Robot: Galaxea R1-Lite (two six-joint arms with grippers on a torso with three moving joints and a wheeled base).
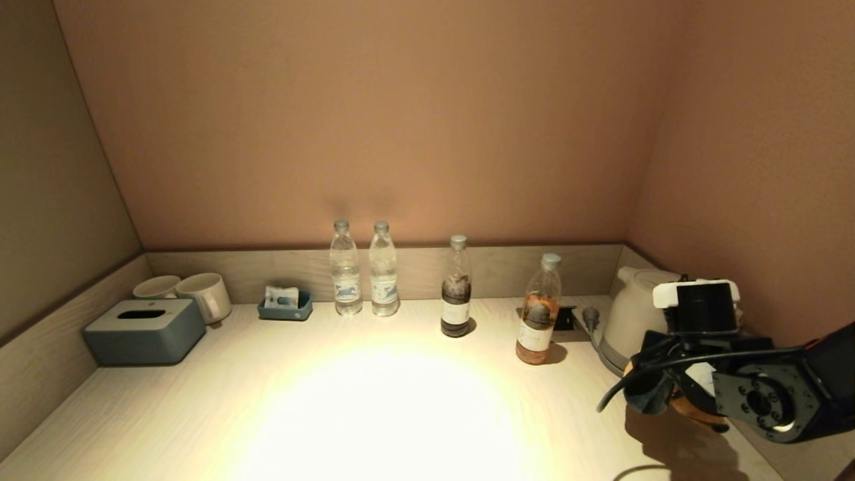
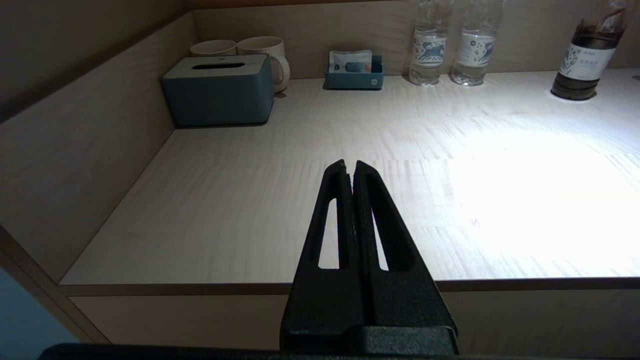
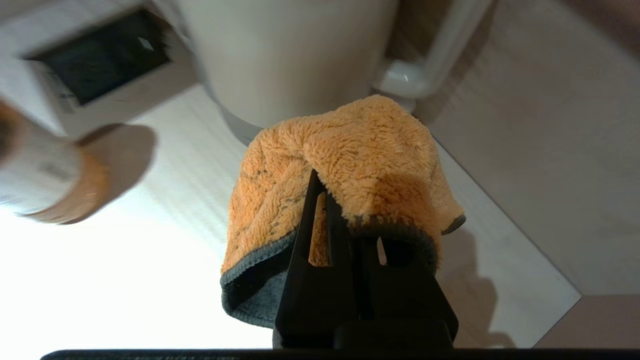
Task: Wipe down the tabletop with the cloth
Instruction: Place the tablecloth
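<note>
My right gripper (image 1: 671, 394) is at the right end of the tabletop (image 1: 374, 401), just in front of the kettle. It is shut on the orange cloth (image 3: 360, 155), which bunches over the fingertips and hangs with its dark grey edging and underside showing. A bit of the cloth (image 1: 691, 407) shows under the wrist in the head view, with its shadow on the surface below. In the right wrist view the gripper (image 3: 332, 200) has its tips hidden in the cloth. My left gripper (image 2: 348, 164) is shut and empty, held over the counter's front edge at the left.
A white kettle (image 1: 634, 314) and a socket plate (image 1: 568, 319) stand at the back right. A bottle with brown liquid (image 1: 538, 310), a dark bottle (image 1: 456, 287) and two water bottles (image 1: 364, 267) stand along the back. A grey-blue tissue box (image 1: 143, 331), two mugs (image 1: 204, 294) and a small tray (image 1: 286, 306) are at the back left.
</note>
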